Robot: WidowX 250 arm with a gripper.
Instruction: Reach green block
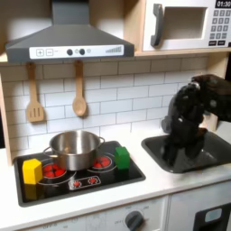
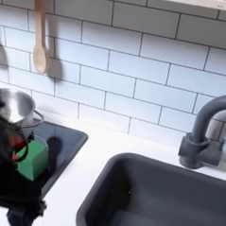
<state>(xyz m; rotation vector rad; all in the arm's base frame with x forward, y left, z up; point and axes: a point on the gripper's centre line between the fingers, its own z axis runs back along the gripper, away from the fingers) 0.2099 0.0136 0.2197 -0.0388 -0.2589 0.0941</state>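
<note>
The reach looks barely begun. In the first exterior view the green block (image 1: 122,158) sits on the stove (image 1: 77,185) at its right edge, just beside the pot (image 1: 74,148), while the arm (image 1: 191,113) hangs over the sink (image 1: 194,153), well apart from it. The end effector is open. The pot appears empty; the sink holds nothing visible. A yellow block (image 1: 32,170) stands at the stove's left.
</note>
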